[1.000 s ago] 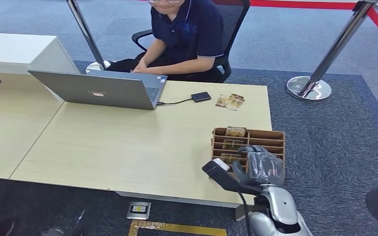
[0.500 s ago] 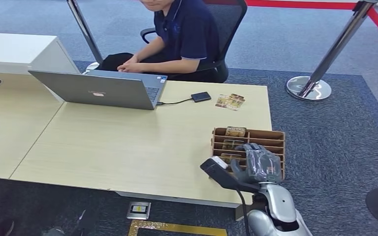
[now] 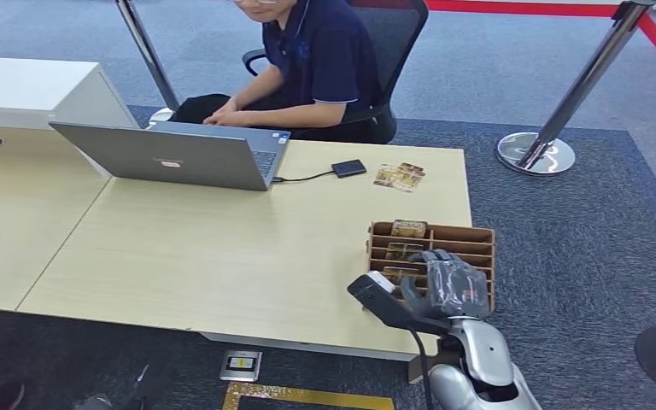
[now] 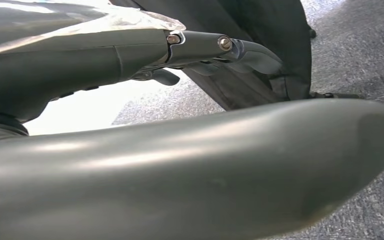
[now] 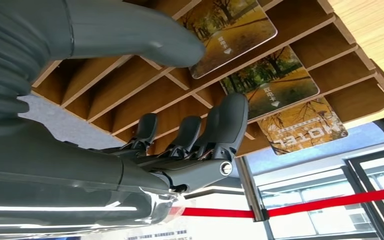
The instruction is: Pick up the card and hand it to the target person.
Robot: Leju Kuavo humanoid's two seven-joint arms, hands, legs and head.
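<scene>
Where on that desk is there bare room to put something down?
The widest bare patch of the desk lies between the laptop and the wooden card rack. The far right corner is crowded: a black drive and loose cards. The right hand covers the rack's near slots.

Your right hand [image 3: 448, 286] covers the near slots of the wooden card rack [image 3: 470, 237], hiding any card under its fingers; the seated person [image 3: 312, 64] is cut off at the top edge.

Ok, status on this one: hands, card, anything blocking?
Right hand open over the card rack, thumb by the nearest card, holding nothing. Left hand hanging low. Nothing blocking.
</scene>
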